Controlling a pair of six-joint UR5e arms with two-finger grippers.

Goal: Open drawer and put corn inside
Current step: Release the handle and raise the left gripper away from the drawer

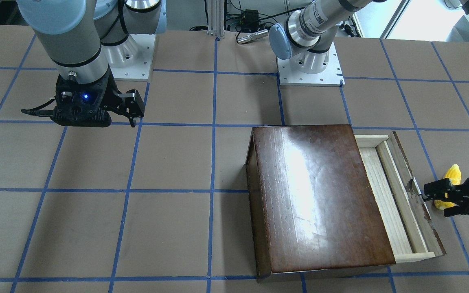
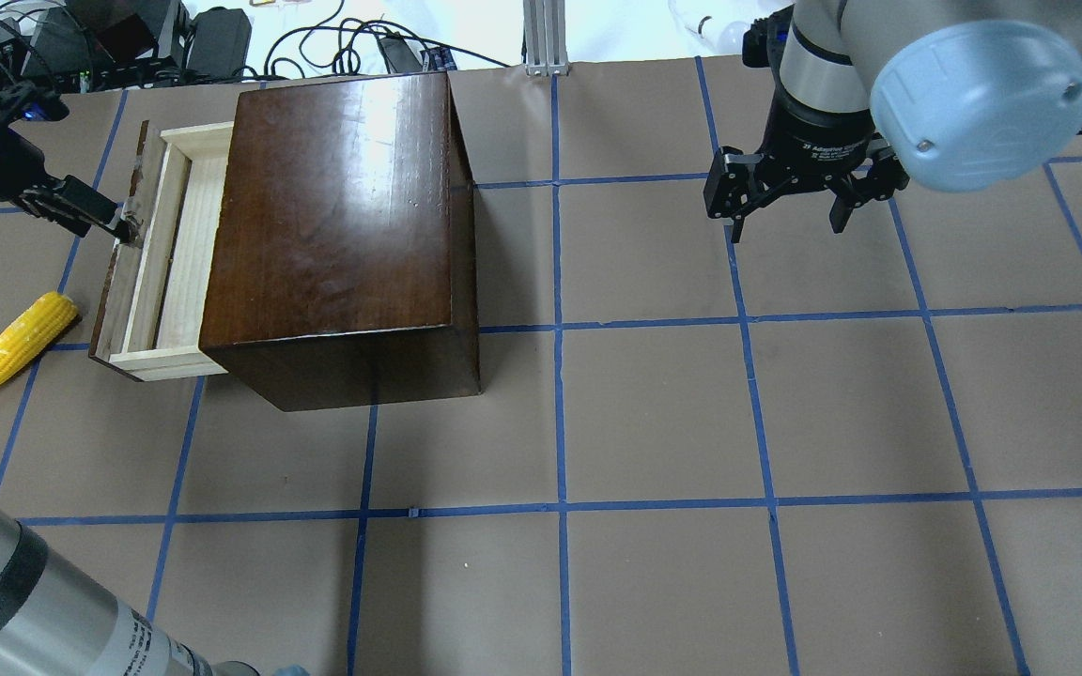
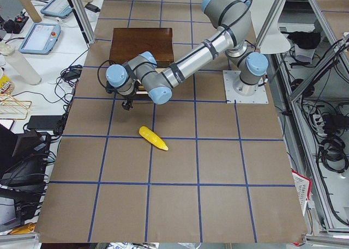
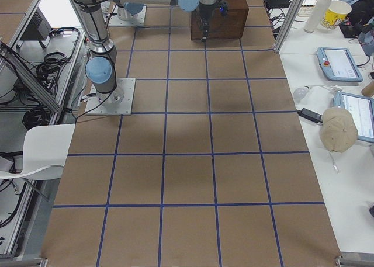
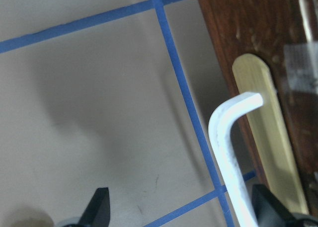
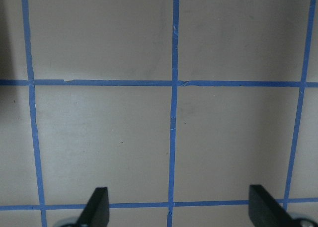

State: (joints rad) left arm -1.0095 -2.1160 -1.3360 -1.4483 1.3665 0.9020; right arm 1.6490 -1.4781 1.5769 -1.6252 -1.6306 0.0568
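The drawer [image 2: 175, 253] stands partly pulled out of the dark-brown box [image 2: 334, 216], with its pale-wood tray showing. My left gripper [image 2: 120, 225] is at the drawer's front panel [image 1: 411, 191] by the small handle. In the left wrist view the fingers [image 5: 99, 207] are wide apart and the white handle [image 5: 226, 147] stands between them, close to the right finger. The yellow corn [image 2: 20, 343] lies on the table beside the drawer front; it also shows in the front view [image 1: 451, 177], partly behind my left gripper [image 1: 426, 196]. My right gripper [image 2: 785, 218] is open and empty, hovering far from the box.
The table is brown paper with a blue tape grid [image 2: 560, 413]. The arm bases [image 1: 310, 69] stand at the robot's side. Cables and equipment [image 2: 203, 38] lie beyond the far edge behind the box. The right wrist view shows only bare table [image 6: 174, 113].
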